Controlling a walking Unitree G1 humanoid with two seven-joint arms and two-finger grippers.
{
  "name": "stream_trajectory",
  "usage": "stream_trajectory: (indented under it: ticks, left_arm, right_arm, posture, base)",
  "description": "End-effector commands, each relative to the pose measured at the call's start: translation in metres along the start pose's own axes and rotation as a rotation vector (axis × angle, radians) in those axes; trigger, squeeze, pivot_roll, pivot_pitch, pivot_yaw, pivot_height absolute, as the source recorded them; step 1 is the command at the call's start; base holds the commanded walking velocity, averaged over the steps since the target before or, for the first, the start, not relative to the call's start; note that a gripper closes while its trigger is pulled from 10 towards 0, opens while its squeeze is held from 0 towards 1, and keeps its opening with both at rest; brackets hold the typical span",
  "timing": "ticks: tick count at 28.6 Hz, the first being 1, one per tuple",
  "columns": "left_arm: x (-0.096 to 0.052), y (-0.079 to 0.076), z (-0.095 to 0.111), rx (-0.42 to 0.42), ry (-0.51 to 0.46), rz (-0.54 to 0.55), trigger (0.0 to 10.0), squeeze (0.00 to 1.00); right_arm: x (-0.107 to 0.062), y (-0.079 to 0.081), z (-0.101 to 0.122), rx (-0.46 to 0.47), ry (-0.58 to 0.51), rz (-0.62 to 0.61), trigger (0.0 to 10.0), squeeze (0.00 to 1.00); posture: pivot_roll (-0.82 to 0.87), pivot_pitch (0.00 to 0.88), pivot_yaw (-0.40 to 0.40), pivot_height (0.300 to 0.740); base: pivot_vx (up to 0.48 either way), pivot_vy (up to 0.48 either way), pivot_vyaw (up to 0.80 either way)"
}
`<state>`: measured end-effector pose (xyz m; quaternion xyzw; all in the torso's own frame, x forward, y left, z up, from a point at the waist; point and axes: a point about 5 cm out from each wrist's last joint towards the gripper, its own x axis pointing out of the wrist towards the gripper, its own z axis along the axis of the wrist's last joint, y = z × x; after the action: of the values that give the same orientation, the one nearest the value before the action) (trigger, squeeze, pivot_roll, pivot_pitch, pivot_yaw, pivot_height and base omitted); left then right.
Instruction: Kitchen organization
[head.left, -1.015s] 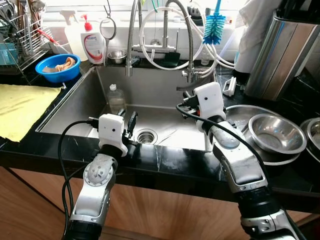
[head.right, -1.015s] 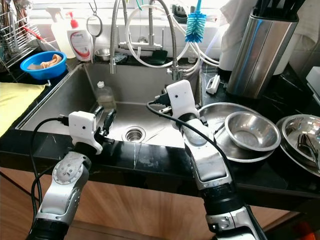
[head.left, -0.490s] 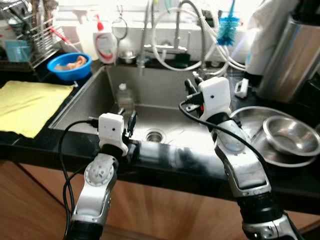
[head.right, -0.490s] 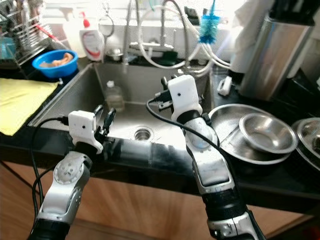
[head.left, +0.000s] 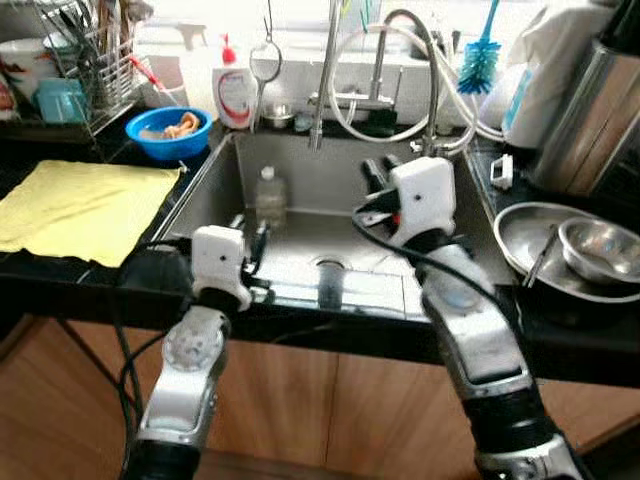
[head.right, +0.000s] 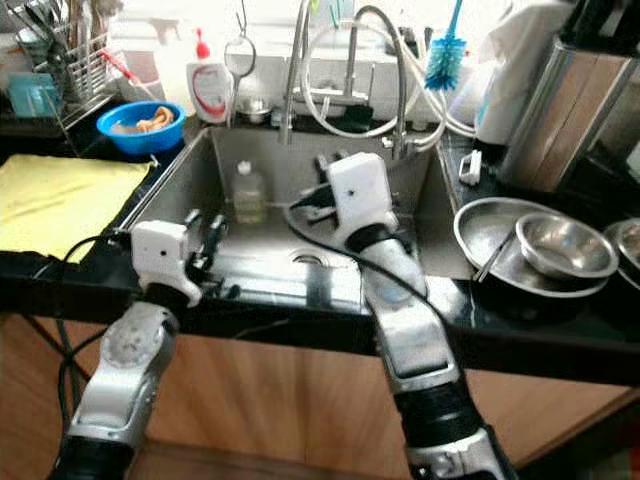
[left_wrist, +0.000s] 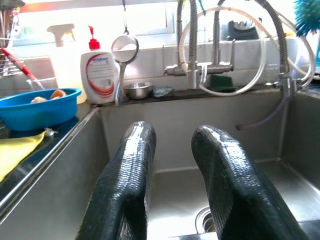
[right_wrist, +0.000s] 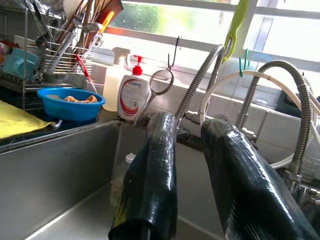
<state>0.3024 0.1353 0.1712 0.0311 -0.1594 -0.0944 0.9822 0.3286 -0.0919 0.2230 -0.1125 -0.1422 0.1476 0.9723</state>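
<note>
A steel sink (head.left: 210, 190) is set in the black counter, with a small clear plastic bottle (head.left: 268, 193) standing at its back left. My left gripper (head.left: 249, 234) hovers over the sink's front rim, open, with nothing between its fingers (left_wrist: 131, 170). My right gripper (head.left: 378, 172) is raised over the sink's right half and points at the taps (right_wrist: 197, 85); it is open and holds nothing. A blue bowl (head.left: 168, 131) with something orange in it and a white soap bottle (head.left: 236, 92) stand at the sink's back left corner.
A yellow cloth (head.left: 82, 202) lies on the left counter before a dish rack (head.left: 92, 55). Nested steel bowls (head.left: 596, 247) and a steel canister (head.left: 592, 128) stand on the right. Hoses and a blue bottle brush (head.left: 478, 58) hang behind the sink. Wooden cabinet fronts run below.
The whole view has drawn back and shifted, so more of the left counter and the cabinet fronts show. Both arms have moved, grippers still open.
</note>
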Motion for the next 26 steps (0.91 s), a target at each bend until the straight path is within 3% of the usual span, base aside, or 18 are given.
stream_trajectory:
  ticks: [1, 7, 12, 17, 20, 22, 23, 24, 26]
  left_arm:
    - [0.002, -0.003, 0.002, 0.002, -0.008, -0.007, 10.0, 0.00]
    - [0.002, -0.003, 0.002, 0.009, -0.007, -0.010, 10.0, 0.00]
    - [0.002, -0.004, 0.002, 0.010, -0.007, -0.013, 10.0, 0.00]
    - [0.002, -0.006, 0.002, 0.007, -0.007, -0.019, 10.0, 0.00]
    - [0.001, -0.005, 0.002, 0.008, -0.007, -0.018, 10.0, 0.00]
    - [0.002, -0.005, 0.002, 0.008, -0.007, -0.020, 10.0, 0.00]
    - [0.002, -0.005, 0.001, 0.008, -0.007, -0.022, 10.0, 0.00]
    - [0.002, -0.005, 0.001, 0.008, -0.007, -0.022, 10.0, 0.00]
    - [0.002, -0.007, 0.001, 0.006, -0.008, -0.026, 10.0, 0.00]
  right_arm:
    - [-0.004, -0.010, -0.001, -0.007, 0.005, -0.043, 10.0, 0.00]
    - [-0.015, -0.024, -0.003, -0.011, 0.014, -0.123, 10.0, 0.00]
    - [-0.020, -0.026, -0.006, -0.010, 0.025, -0.131, 10.0, 0.00]
    - [-0.036, -0.029, -0.016, 0.275, 0.041, -0.184, 10.0, 0.00]
    - [-0.039, -0.029, -0.015, 0.294, 0.032, -0.180, 10.0, 0.00]
    - [-0.044, -0.033, -0.018, 0.184, 0.078, -0.185, 10.0, 0.00]
    - [-0.047, -0.036, -0.022, 0.073, 0.115, -0.181, 10.0, 0.00]
    - [-0.047, -0.036, -0.022, 0.073, 0.115, -0.181, 10.0, 0.00]
    - [-0.056, -0.040, -0.027, -0.232, 0.148, -0.120, 10.0, 0.00]
  posture:
    - [-0.07, 0.004, 0.024, 0.740]
    - [-0.08, 0.008, 0.027, 0.740]
    - [-0.08, 0.009, 0.028, 0.740]
    - [-0.08, 0.009, 0.029, 0.740]
    - [-0.08, 0.008, 0.030, 0.740]
    - [-0.08, 0.006, 0.031, 0.740]
    - [-0.08, 0.000, 0.033, 0.740]
    - [-0.08, 0.000, 0.033, 0.740]
    - [-0.09, 0.000, 0.035, 0.740]
  base:
    - [0.000, 0.000, 0.00]
    - [0.000, 0.000, 0.00]
    - [0.000, 0.000, 0.00]
    - [0.000, 0.000, 0.00]
    - [0.000, 0.000, 0.00]
    - [0.000, 0.000, 0.00]
    - [0.000, 0.000, 0.00]
    - [0.000, 0.000, 0.00]
    - [0.000, 0.000, 0.00]
